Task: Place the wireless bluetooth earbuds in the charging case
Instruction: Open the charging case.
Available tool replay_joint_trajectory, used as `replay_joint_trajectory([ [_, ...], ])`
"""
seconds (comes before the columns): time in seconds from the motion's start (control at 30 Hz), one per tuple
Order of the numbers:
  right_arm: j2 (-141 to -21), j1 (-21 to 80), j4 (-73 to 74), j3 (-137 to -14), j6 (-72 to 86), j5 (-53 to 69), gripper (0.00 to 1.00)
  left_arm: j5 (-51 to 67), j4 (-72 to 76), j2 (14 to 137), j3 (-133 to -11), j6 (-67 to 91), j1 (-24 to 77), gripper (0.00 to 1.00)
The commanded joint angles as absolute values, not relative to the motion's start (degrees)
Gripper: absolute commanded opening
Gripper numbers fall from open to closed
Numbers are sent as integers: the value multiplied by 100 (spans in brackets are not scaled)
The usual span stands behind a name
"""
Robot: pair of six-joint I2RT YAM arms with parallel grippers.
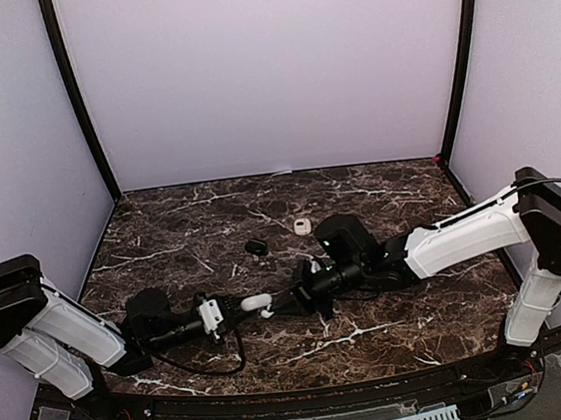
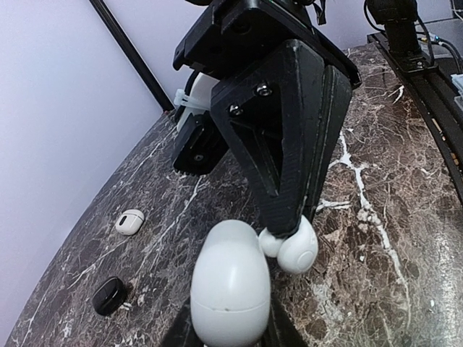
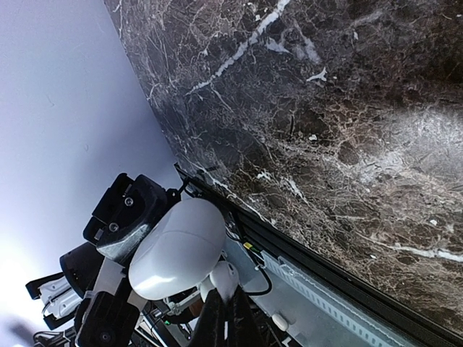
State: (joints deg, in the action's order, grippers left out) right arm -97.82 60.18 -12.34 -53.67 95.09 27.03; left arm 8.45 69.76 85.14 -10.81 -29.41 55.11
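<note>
My left gripper [image 1: 242, 303] is shut on a white egg-shaped charging case [image 1: 254, 300], held above the table; in the left wrist view the case [image 2: 230, 283] fills the bottom, its lid seam looks shut, and the gripper [image 2: 230, 331] is mostly hidden under it. My right gripper [image 1: 288, 300] is shut on a white earbud [image 2: 295, 247], pinched at the tips of its black fingers [image 2: 289, 195] and touching the case's right side. The right wrist view shows the earbud [image 3: 226, 277] in that gripper [image 3: 226, 312], just below the case [image 3: 177, 249].
A small white piece [image 1: 302, 226] and a small black piece [image 1: 256, 247] lie on the dark marble table [image 1: 379, 190] behind the grippers; both also show in the left wrist view, the white piece [image 2: 129, 221] and the black piece [image 2: 110, 295]. Purple walls surround the table.
</note>
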Motion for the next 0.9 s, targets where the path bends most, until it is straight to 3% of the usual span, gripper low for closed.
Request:
replay_joint_trajectory([
  [0.0,-9464,6029,-1436,-5541,9546,2590,0,728,6659,8654,-1243,-3265,5677,4],
  [0.4,-9208,5873,-1055,-5487,9456,2242,0,806,6562,8685,-1283,-3332,5766,4],
  [0.87,-8859,5836,-508,-5325,9271,2166,0,814,6587,8601,-1425,-1969,5452,5],
])
